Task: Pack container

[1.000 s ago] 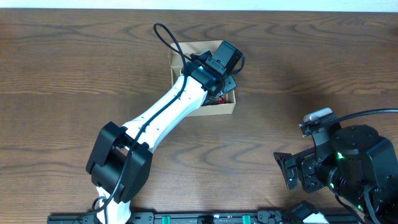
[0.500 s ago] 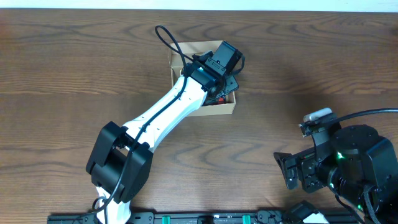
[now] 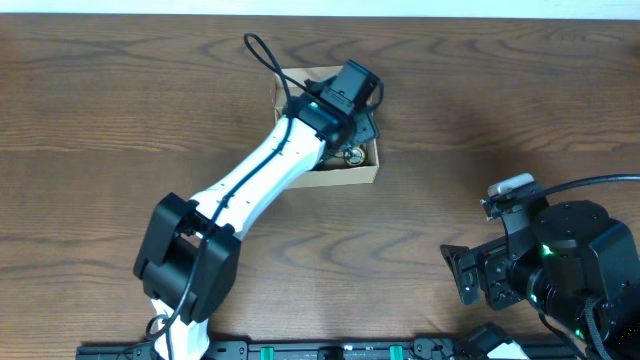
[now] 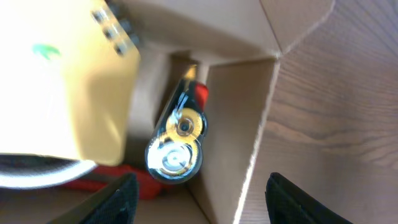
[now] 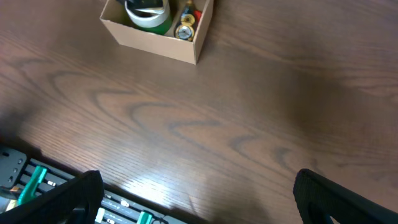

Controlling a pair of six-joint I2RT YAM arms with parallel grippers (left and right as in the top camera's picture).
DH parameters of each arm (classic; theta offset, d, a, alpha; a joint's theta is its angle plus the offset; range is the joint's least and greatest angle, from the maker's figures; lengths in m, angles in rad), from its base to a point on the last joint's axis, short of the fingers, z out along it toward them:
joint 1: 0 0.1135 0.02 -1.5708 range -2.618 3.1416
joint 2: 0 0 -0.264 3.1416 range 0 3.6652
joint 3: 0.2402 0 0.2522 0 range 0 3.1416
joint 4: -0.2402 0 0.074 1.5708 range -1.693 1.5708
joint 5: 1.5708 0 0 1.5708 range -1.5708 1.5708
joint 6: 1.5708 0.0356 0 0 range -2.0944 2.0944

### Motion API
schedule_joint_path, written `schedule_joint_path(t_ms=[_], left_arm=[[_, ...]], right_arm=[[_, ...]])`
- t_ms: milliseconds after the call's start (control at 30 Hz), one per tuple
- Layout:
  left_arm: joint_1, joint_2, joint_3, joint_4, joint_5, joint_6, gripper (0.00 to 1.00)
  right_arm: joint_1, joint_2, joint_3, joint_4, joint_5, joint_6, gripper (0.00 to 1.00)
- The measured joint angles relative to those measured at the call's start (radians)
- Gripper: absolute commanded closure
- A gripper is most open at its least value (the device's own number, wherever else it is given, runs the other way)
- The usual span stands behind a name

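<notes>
The container (image 3: 345, 175), a small open cardboard box, stands at the far middle of the table. My left gripper (image 3: 358, 128) hangs over its right end. In the left wrist view this gripper (image 4: 202, 208) is open and holds nothing, its fingers straddling the box's right wall (image 4: 233, 124). Against that wall inside lies a shiny dark cylinder (image 4: 177, 146) with gold and silver round ends. A blurred yellow object (image 4: 68, 81) and something red (image 4: 134, 183) lie beside it. My right gripper (image 5: 199, 199) is open over bare table at the near right, far from the box (image 5: 152, 40).
A green-and-white tape roll (image 5: 149, 12) sits in the box next to the gold-ended cylinder (image 5: 185, 28). The right arm's bulky body (image 3: 560, 270) fills the near right corner. A black rail (image 5: 37, 186) runs along the table's front edge.
My left gripper's jaws have spread wider and the wrist has shifted slightly toward the far left. The shiny cylinder now shows uncovered in the box's right corner. The right arm has not moved.
</notes>
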Motion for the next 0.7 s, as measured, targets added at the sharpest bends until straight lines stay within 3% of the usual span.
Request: schedule_joint_path(t_ms=[300,400,467,700], left_arm=[[0.136,-0.222,0.001,-0.003,-0.043,0.240,0.36],[0.194,-0.309,0.005,0.000,-0.069,0.316,0.57],[0.234,-0.349,0.007,0.000,-0.082,0.370,0.94],[0.366,-0.371,0.008,-0.023,-0.072,0.466,0.94]], right_arm=[[0.000,0.000,0.000,0.000,0.000,0.000,0.01],[0.000,0.000,0.000,0.000,0.000,0.000,0.01],[0.000,0.000,0.000,0.000,0.000,0.000,0.01],[0.000,0.000,0.000,0.025,0.002,0.000,0.01]])
